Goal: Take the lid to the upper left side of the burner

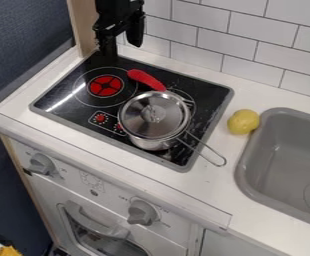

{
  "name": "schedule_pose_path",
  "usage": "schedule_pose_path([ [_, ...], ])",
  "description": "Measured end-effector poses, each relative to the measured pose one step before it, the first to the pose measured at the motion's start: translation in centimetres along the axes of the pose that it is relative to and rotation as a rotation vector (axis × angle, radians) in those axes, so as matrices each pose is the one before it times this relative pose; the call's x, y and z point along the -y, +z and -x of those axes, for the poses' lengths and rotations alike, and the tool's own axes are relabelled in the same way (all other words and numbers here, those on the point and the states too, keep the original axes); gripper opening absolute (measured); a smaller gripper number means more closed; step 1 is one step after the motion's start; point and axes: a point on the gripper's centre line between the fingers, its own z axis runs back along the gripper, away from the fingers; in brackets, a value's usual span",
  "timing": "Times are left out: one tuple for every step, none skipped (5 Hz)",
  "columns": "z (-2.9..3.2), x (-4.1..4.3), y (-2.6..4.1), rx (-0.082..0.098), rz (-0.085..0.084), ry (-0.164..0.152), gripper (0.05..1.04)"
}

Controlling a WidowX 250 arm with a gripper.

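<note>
- Black all over, my pincer (122, 50) hangs at the top of the view, by the back left corner of the stove top (54, 106), in front of the tiled wall (248, 30).
- I have it released: its two sides stand apart, and I grasp nothing.
- Shiny metal, the lid (153, 114) I am to take sits on top of the pot (151, 144), below and to the right of the red burner (105, 86) as I see it.
- Out from the pot, a wire handle (209, 151) points to the lower right, over the stove top's edge.
- Behind the lid I see a long red object (146, 79), its lower end right by the pot.
- To the right, a yellow lemon-like thing (243, 121) rests on the white counter (211, 182), just beside the grey sink (247, 182).
- Two grey knobs (143, 212) are on the front panel.
</note>
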Motion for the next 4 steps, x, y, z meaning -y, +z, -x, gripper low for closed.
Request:
schedule_pose_path([
  [0.448, -0.675, -1.947, -0.0135, -0.0522, 0.0024, 1.001],
  [0.598, -0.611, 0.295, 0.0985, -0.0350, 0.0494, 1.001],
  [0.384, -0.182, 0.305, 0.0029, -0.0171, 0.0147, 1.001],
  [0.382, -0.356, 1.366, -0.0489, 0.0521, -0.0532, 1.001],
])
